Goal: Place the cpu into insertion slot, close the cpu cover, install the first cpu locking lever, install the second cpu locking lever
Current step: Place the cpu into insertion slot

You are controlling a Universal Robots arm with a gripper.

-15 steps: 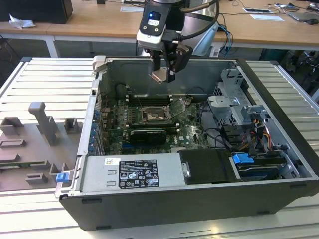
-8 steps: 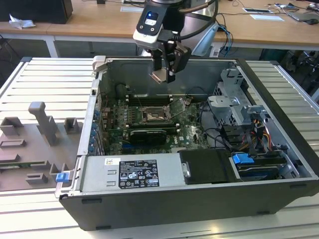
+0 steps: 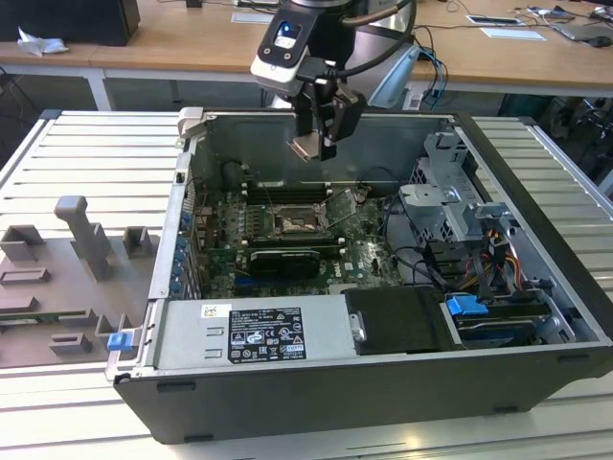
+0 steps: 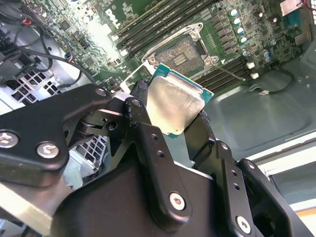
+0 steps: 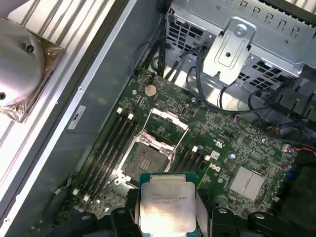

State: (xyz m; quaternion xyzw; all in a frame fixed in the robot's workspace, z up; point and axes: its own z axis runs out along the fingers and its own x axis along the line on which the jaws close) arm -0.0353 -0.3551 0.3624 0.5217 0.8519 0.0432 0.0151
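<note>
- Two black fingers [image 4: 140, 106] of the gripper [image 4: 173, 116] pinched the cpu [image 4: 175, 101] by opposite edges, probably to keep its flat faces untouched
- It hung inside the open computer case [image 3: 335, 407], high above the insertion slot [image 5: 146, 160] and well apart from it
- At the slot's edge, the cpu cover [image 5: 170, 117] stood raised on its hinge, so the dark socket lay open from above

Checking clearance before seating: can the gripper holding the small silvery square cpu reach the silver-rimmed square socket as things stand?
Probably yes: the black gripper holds the silvery square cpu above the silver-rimmed socket, its thin metal cover flipped back, nothing lying across it.
</note>
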